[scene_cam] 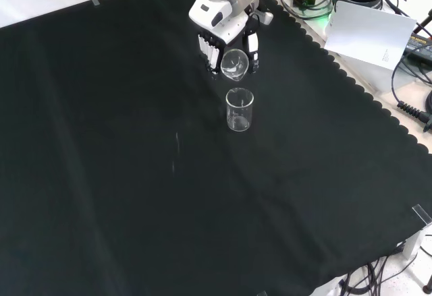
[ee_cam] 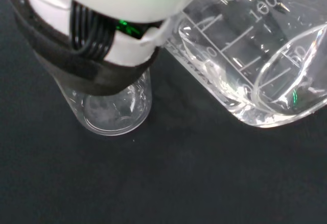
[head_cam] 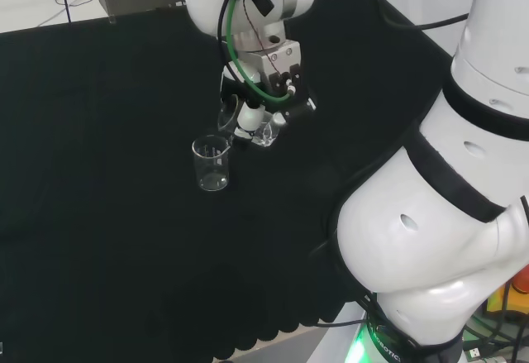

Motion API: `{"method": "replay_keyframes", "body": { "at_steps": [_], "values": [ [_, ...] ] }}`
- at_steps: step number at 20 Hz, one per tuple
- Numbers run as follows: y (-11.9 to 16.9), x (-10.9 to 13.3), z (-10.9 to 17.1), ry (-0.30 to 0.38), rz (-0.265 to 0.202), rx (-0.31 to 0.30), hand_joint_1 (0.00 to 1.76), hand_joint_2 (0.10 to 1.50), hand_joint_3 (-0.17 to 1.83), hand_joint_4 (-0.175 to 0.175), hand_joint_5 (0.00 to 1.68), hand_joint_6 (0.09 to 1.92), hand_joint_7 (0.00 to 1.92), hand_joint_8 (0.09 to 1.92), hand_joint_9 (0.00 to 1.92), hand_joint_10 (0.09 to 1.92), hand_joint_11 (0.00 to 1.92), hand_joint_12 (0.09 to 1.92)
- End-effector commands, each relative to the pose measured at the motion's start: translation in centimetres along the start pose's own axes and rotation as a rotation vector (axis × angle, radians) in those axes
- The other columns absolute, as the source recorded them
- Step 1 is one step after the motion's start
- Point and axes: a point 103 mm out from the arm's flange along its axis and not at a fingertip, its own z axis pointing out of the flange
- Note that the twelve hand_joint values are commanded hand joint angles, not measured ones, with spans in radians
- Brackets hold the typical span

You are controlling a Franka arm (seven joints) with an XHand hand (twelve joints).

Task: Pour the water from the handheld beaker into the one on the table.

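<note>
**Hand holds tilted beaker just above the beaker on the cloth**

Hand [scene_cam: 226, 36] has fingers curled round the handheld beaker [scene_cam: 234, 64], gripping it from both sides: black-and-white fingers [scene_cam: 209, 52] on one side, another digit on the other, seen in front view. Beaker is clear glass, tipped over so its open mouth faces the front camera, spout edge at the low side. In head view the hand [head_cam: 269, 102] hangs under the arm's wrist w/ green cable looped beside it; handheld beaker [head_cam: 263, 134] shows as a faint glassy shape betw. the fingers.

Table beaker [scene_cam: 239, 109] stands upright on the black cloth [scene_cam: 121, 174], just below the hand in front view, close to the held one's lip but a small gap shows betw. them. In head view table beaker [head_cam: 212, 164] sits just left of & below the hand, near it, not touching.

Wrist view: handheld beaker [ee_cam: 255, 66] is close & large, printed scale marks on its wall, a bit of clear water pooled along the low side near the rim. Table beaker [ee_cam: 112, 109] seen from above, partly behind a white & black part of the hand [ee_cam: 102, 25]. Can't tell how much liquid is in the table beaker; its base looks glassy, maybe wet.
</note>
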Motion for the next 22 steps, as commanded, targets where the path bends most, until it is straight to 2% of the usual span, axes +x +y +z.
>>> {"method": "replay_keyframes", "body": {
  "at_steps": [1,7,12,18,22],
  "values": [
    [0.64,1.0,0.21,-0.085,0.004,0.057,1.18,0.7,0.56,-0.015,1.33,0.53,1.64,0.09,1.68,0.09,1.51,0.66],
    [0.91,1.43,0.29,-0.158,0.015,0.099,1.18,0.7,0.56,-0.012,1.32,0.54,1.64,0.09,1.68,0.09,1.51,0.66],
    [0.97,1.3,0.31,-0.17,0.029,0.128,1.17,0.7,0.55,-0.008,1.32,0.55,1.64,0.09,1.68,0.09,1.51,0.66],
    [0.93,1.43,0.06,-0.183,0.027,0.133,1.17,0.7,0.55,-0.008,1.32,0.55,1.64,0.09,1.68,0.09,1.51,0.66],
    [0.97,1.67,-0.16,-0.222,0.027,0.14,1.17,0.7,0.55,-0.007,1.32,0.55,1.64,0.09,1.68,0.09,1.51,0.66]
  ]
}}
